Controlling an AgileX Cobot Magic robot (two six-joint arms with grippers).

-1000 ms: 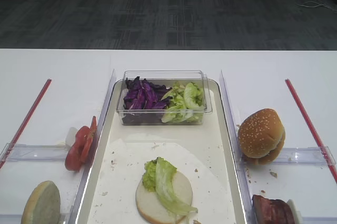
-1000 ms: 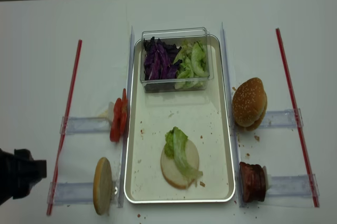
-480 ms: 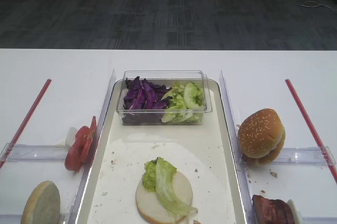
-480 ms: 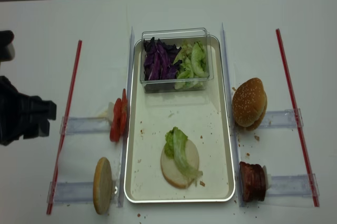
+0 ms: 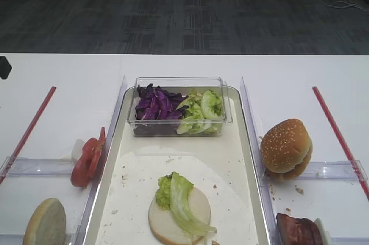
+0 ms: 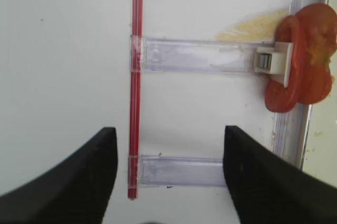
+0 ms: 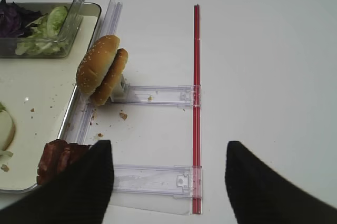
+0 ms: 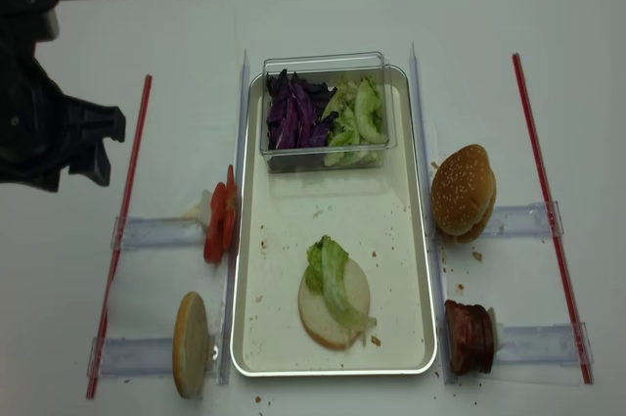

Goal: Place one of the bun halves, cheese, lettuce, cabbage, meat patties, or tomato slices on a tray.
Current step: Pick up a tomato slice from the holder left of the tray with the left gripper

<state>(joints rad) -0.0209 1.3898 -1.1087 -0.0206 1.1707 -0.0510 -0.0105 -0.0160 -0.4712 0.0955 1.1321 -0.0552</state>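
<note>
Tomato slices stood untouched on their holder left of tray. My left pincer, jaws wide & empty, had swung past them toward the table's far edge.

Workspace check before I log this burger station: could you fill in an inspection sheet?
Surface: white table, crumbs near the buns.
Job's things: tray holds a bun half topped with lettuce; clear tub of cabbage and more lettuce at its far end. Tomato slices and an upright bun half left of it; sesame bun and meat patties right.
Clutter: red strips, clear holders.
Grippers: left gripper jaws open, empty; right gripper jaws open, empty.
Cables: one on the far floor.
Surroundings: dark carpet.
</note>
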